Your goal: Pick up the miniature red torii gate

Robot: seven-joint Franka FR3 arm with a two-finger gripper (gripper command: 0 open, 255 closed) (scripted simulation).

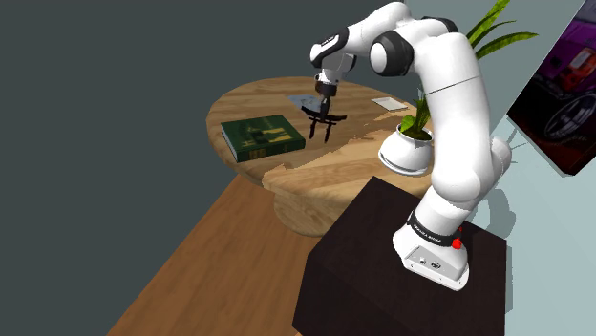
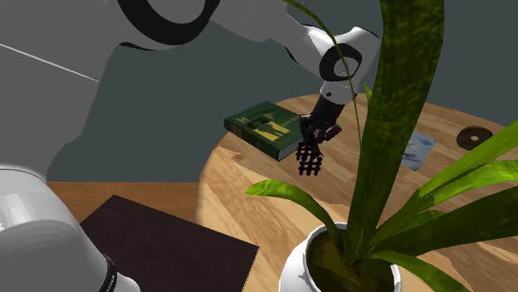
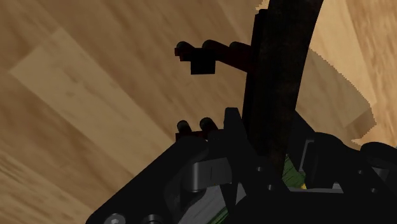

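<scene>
Green book [image 1: 263,136] lies flat on round wooden table [image 1: 315,205], to the shoulder view's left of the jaws & a bit nearer the cam, apart from them. The gripper [image 1: 325,109] points down over the table's middle. Jaws are closed in on the top of the torii gate [image 1: 323,124], which hangs straight beneath them, clasped. Gate looks near-black, w/ faint dark red on the crossbars in the wrist view; there the top beam runs up btwn the fingers & the legs stick out sideways. Can't tell if its feet are clear of the tabletop. A pale sheet [image 1: 304,98] lies flat on the table just behind the jaws. A 2nd pale card [image 1: 389,103] lies off to their right in the shoulder view. Potted plant [image 1: 409,151], white pot & long green leaves, stands right of the jaws, nearer the stand [image 1: 382,277], well apart from the gate. In the 2nd ext view a dark disc [image 2: 474,137] sits on the table beyond the jaws.
</scene>
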